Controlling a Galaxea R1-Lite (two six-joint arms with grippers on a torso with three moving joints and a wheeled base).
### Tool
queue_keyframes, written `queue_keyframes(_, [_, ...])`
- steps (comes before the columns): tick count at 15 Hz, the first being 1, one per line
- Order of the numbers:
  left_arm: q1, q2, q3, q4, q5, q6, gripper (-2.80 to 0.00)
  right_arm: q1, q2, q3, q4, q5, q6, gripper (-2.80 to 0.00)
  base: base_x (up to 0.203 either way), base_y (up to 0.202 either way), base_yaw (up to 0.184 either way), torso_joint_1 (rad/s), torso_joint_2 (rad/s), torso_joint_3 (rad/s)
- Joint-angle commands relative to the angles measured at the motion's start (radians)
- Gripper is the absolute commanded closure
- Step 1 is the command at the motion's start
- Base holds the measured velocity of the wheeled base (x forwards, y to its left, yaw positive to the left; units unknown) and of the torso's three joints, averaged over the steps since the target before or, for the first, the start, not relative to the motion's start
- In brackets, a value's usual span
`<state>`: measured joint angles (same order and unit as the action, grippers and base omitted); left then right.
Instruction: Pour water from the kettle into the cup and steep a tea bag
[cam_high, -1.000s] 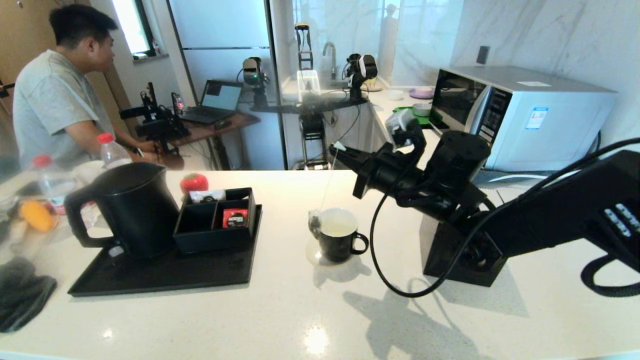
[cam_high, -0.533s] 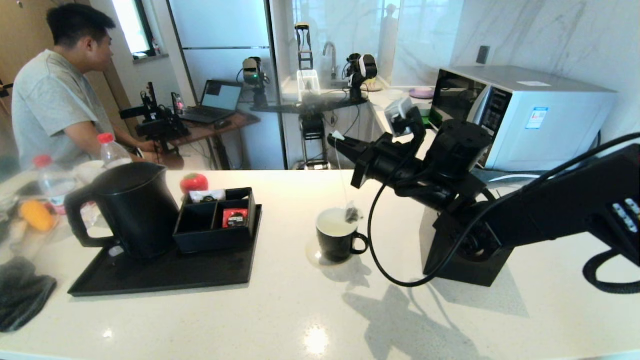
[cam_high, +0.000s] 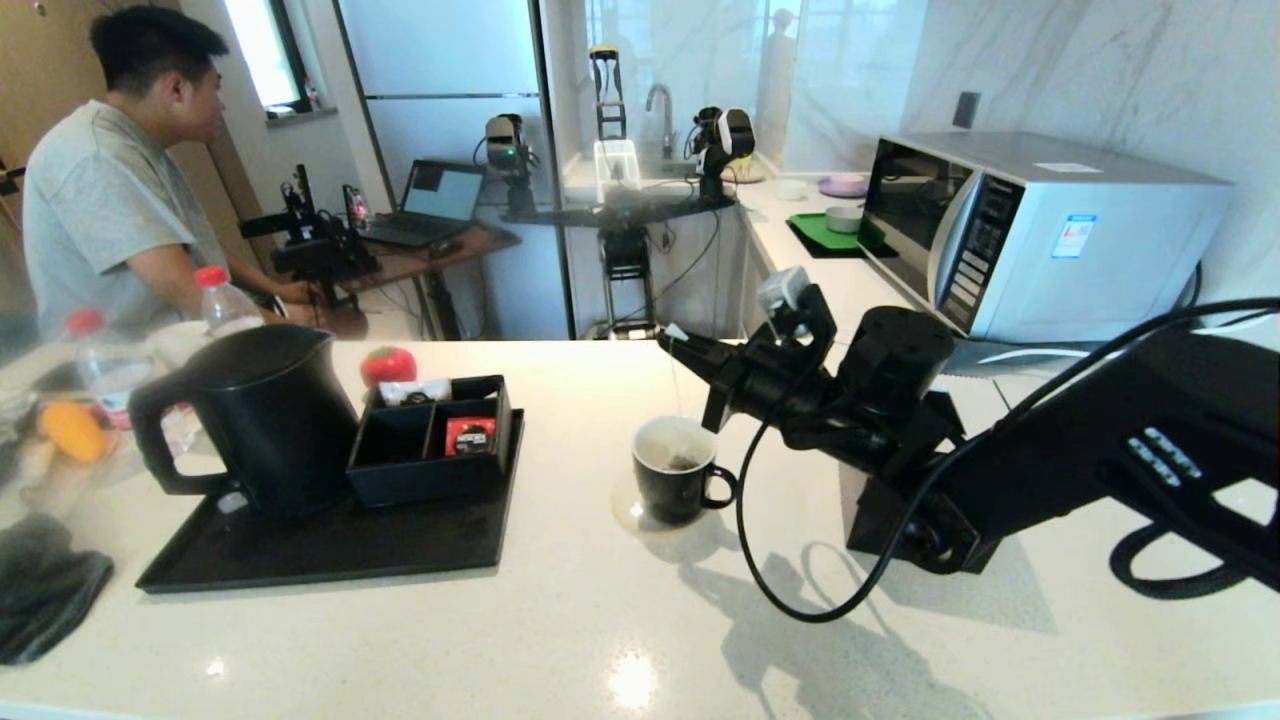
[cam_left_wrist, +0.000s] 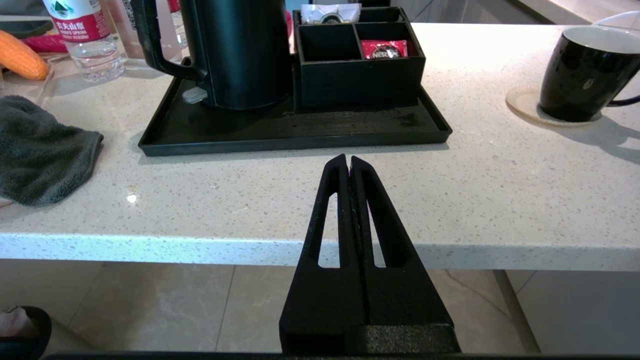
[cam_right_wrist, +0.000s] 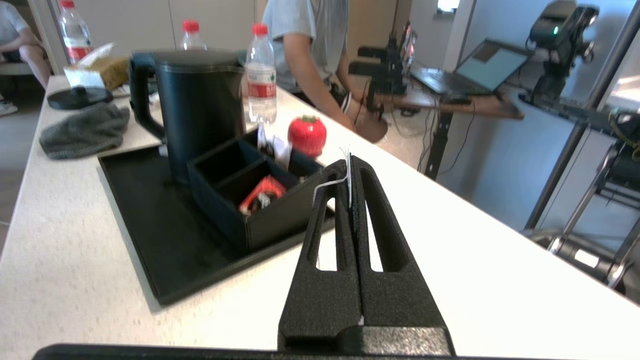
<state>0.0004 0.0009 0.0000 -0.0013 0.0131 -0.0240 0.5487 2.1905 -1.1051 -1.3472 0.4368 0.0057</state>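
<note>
Left gripper (cam_left_wrist: 348, 162): parked low at the near edge of the desk (cam_high: 560, 640), jaws pressed together, empty, idle. Right gripper (cam_high: 672, 338): raised above the cup (cam_high: 676, 483), jaws clamped on the paper tag and string of the tea bag (cam_high: 683, 463); the pouch hangs inside the cup, which stands on a pale coaster (cam_left_wrist: 525, 102) near the middle of the desk, handle toward the robot's right. Step in hand, by judgement: steeping. Done well, the gripper stays centred over the cup mouth so the string falls straight, any lift or dip is short and slow so the pouch does not swing over the rim, and the grip on the tag is kept so string and tag do not drop into the liquid. Hazards: the gripper's black cable (cam_high: 790, 590) loops just beside the cup handle and could nudge it; the black tissue box (cam_high: 900, 520) lies close under the right arm. To the left, well apart from the cup: black tray (cam_high: 330, 550) bearing the kettle (cam_high: 260, 420), upright, handle outward, and the compartment box (cam_high: 435, 435) with a red sachet (cam_high: 469, 434). Grey cloth (cam_high: 45, 585) at the left edge. Farther: red tomato-shaped item (cam_high: 387, 365), water bottles (cam_high: 222, 300), an orange object (cam_high: 72, 430). Beyond the desk: a seated person (cam_high: 120, 190), a laptop (cam_high: 430, 200), a microwave (cam_high: 1040, 225).
</note>
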Motion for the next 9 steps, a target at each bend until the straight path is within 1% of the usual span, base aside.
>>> queue_keyframes(1, [0.0,-0.001,0.0,0.0,0.001,-0.001,0.0,0.003,0.056,0.033,-0.04,0.003,0.0,0.0,0.0,0.0,0.0,0.0,0.0,0.0])
queue_keyframes(4, [0.001,-0.001,0.0,0.0,0.001,-0.001,0.0,0.004,0.083,0.068,-0.084,0.003,0.0,0.0,0.0,0.0,0.0,0.0,0.0,0.0])
queue_keyframes(9, [0.0,-0.001,0.0,0.0,0.001,-0.001,0.0,-0.001,0.066,0.057,-0.086,0.004,0.002,0.0,0.0,0.0,0.0,0.0,0.0,0.0])
